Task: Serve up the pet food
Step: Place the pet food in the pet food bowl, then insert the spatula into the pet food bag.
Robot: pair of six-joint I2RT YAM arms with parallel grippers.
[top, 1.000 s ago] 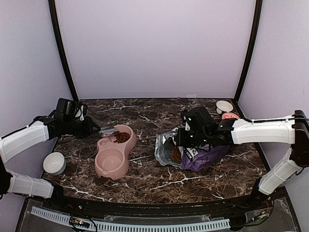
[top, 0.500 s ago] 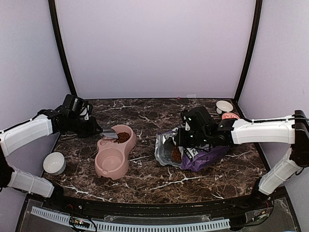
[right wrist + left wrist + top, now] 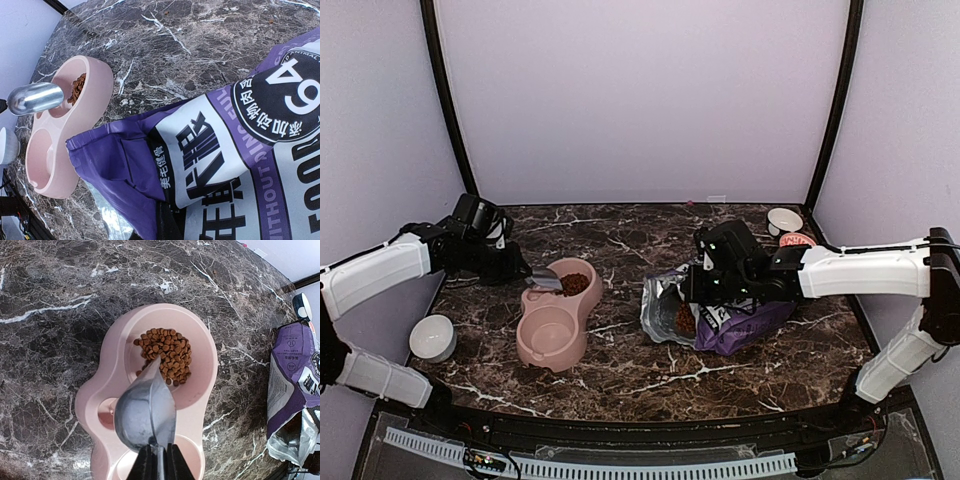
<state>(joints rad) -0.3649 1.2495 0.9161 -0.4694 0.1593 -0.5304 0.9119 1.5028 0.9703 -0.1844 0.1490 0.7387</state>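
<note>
The pet food (image 3: 165, 354) lies as a brown heap in the far compartment of the pink double bowl (image 3: 205, 390). My left gripper (image 3: 159, 460) is shut on the handle of a silver scoop (image 3: 145, 412). The scoop hangs over the bowl's middle with its tip at the heap, and no kibble shows on it. In the top view the scoop (image 3: 546, 277) points at the pet food (image 3: 574, 284). My right gripper (image 3: 167, 225) is shut on the open edge of the purple-and-white bag (image 3: 240, 150). The bag (image 3: 730, 315) lies on the table, with more kibble (image 3: 684, 320) at its mouth.
The bowl's near compartment (image 3: 550, 335) holds nothing. A white bowl (image 3: 432, 337) sits at the table's left edge. A small white bowl (image 3: 784, 220) and a pink-rimmed dish (image 3: 797, 240) stand at the back right. Purple walls close in three sides.
My left arm swung slightly right and lowered the scoop's tip toward the far compartment. The right arm and the bag have not moved.
</note>
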